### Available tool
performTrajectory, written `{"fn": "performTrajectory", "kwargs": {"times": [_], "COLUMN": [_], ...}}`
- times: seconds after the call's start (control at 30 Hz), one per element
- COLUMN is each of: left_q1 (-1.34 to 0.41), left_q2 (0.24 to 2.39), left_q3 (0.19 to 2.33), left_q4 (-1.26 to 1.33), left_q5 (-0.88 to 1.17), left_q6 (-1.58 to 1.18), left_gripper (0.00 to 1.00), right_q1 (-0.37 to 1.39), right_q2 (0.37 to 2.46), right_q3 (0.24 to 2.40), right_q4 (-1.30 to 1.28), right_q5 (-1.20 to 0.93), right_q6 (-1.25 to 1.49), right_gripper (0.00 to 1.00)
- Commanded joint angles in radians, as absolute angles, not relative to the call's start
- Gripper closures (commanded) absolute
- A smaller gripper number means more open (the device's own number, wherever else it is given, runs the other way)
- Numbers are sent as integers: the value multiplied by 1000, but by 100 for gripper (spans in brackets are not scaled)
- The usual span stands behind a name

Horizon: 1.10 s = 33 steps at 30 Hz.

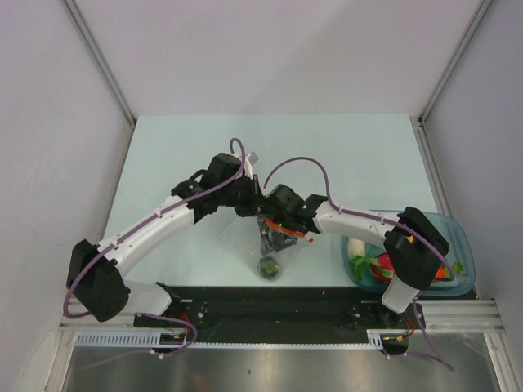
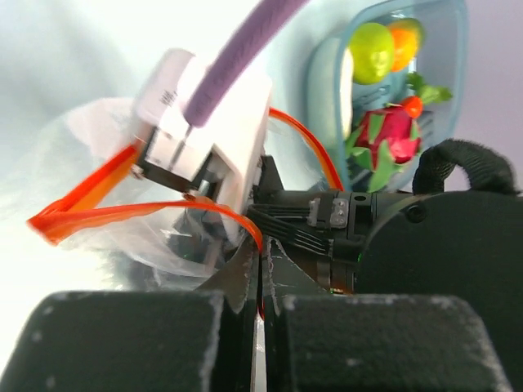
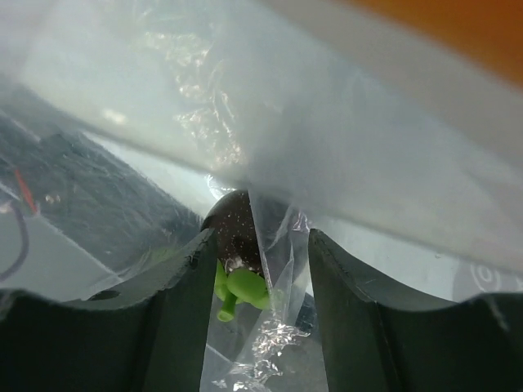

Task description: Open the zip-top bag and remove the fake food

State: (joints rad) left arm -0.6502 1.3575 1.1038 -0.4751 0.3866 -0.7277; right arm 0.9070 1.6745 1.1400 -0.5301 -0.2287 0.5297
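Bag (image 1: 243, 245) is being held up by its edge over the table (image 1: 180, 147), at the middle and toward the near edge, with both arms meeting over it.

Left gripper (image 2: 261, 282) is coming in from the left. Its jaws are pressing fully together, pinching a fold of the bag's edge. A sliver of the red-orange zip strip (image 2: 90, 214) is running down between them. The rest of the strip is looping out to the left, so the mouth is gaping.

Right gripper (image 3: 261, 238) is reaching in from the right and pointing down into the bag's mouth, with clear film showing all around it. Its jaws are standing partly apart and gripping nothing. A dark brown piece (image 3: 235, 227) with a bright green stub is sitting between the fingertips, close to the left-hand finger, and a crease of film is lying beside it. I cannot tell whether that finger is touching the piece. From above, the same piece is showing through the film at the bag's near end.

Tray (image 1: 459, 233), teal and see-through, is sitting at the near right of the table, well apart from the bag. It is holding a white radish (image 1: 356, 247), a dragon fruit (image 1: 381, 266), a green fruit (image 2: 370, 51) and an orange (image 2: 404, 39). The right arm is covering part of it.
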Motion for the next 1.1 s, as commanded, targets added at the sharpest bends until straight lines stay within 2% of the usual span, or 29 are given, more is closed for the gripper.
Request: {"fn": "performTrajectory", "kwargs": {"times": [0.0,0.33,0.43,0.47,0.67,0.87,1.0,1.03,1.07], "left_q1": [-644,-643,-643,-643,-641,-641,-641,-643,-641], "left_q2": [1282,1206,1184,1178,1135,1170,1247,1261,1288], "left_q3": [1075,991,968,962,956,1090,1196,1218,1267], "left_q4": [-509,-518,-525,-525,-520,-543,-578,-593,-616], "left_q5": [279,281,278,276,288,305,311,314,301], "left_q6": [-677,-693,-693,-698,-712,-677,-638,-624,-600], "left_gripper": [100,100,100,100,100,100,100,98,91], "right_q1": [956,1014,1035,1040,985,878,894,899,903], "right_q2": [1664,1654,1651,1651,1646,1637,1592,1580,1574], "right_q3": [1105,1095,1095,1094,1164,1244,1255,1249,1240], "right_q4": [-453,-471,-480,-483,-558,-670,-667,-669,-666], "right_q5": [-278,-291,-295,-273,-175,-87,-136,-140,-143], "right_q6": [557,565,565,563,541,537,537,543,558], "right_gripper": [47,42,51,51,41,32,33,33,33]}}
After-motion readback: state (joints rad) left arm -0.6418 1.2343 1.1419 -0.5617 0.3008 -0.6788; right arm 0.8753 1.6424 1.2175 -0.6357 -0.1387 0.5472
